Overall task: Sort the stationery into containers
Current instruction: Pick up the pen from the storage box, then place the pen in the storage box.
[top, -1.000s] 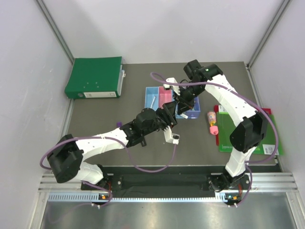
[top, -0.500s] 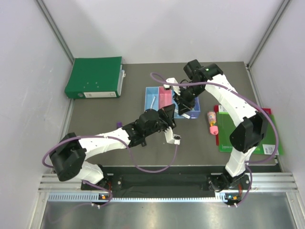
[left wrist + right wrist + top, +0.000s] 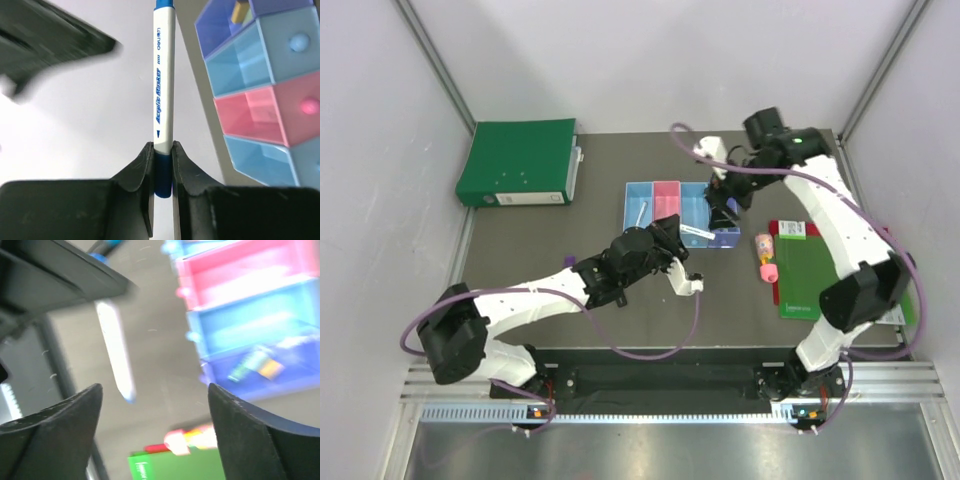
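Top external: left gripper [image 3: 676, 238] just in front of the container row [image 3: 666, 203]; right gripper [image 3: 725, 211] over the row's purple end.
Left wrist: fingers [image 3: 140, 167] clamped together on the lower blue end of the marker [image 3: 163, 90], barrel pointing straight ahead, compartments off to the right.
Right wrist: fingers [image 3: 55, 425] spread wide apart, nothing between; marker and pink, blue and purple compartments below, all blurred.
Marker: white barrel, blue ends, held in the air, tip at the row's near edge.
Containers: light blue, pink, blue, purple, side by side; small items in the purple one.
Elsewhere: green binder [image 3: 518, 160] far left; green notebook [image 3: 825, 270] on the right; pink-and-yellow item [image 3: 766, 258] just beside it.
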Tool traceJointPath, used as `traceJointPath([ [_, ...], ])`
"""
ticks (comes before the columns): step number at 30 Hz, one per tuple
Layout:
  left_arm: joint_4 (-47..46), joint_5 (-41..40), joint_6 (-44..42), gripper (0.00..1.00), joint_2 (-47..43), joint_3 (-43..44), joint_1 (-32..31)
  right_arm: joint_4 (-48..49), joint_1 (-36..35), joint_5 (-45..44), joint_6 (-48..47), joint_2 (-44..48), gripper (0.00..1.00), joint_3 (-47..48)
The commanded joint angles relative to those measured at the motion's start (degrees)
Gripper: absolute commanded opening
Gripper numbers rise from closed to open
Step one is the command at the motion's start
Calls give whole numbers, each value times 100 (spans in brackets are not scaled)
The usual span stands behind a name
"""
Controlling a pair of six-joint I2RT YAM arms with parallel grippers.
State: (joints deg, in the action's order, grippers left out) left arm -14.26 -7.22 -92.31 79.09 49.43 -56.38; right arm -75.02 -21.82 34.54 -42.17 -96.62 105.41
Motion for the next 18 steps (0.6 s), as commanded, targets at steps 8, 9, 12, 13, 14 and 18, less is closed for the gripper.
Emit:
traceJointPath([
  [8, 2171, -1009, 3680, 0, -105, 813, 487, 849, 969, -132, 500, 1171, 100, -371],
  [9, 2391, -931, 3990, 0, -17, 953, 723, 858, 1004, -150, 500, 1198, 100, -406],
  [12, 3524, -485, 5238, 0, 492, 1726, 1250, 858, 1127, -211, 500, 1321, 99, -564],
  [13, 3736, -308, 5493, 0, 615, 2067, 1391, 867, 1154, -246, 508, 1391, 100, -678],
  [14, 4051, -106, 5948, 0, 834, 2210, 1654, 875, 1180, -255, 508, 1426, 100, -731],
  [18, 4773, 1229, 6988, 0, 1433, 2939, 2358, 893, 1207, -360, 570, 1567, 100, -1030],
])
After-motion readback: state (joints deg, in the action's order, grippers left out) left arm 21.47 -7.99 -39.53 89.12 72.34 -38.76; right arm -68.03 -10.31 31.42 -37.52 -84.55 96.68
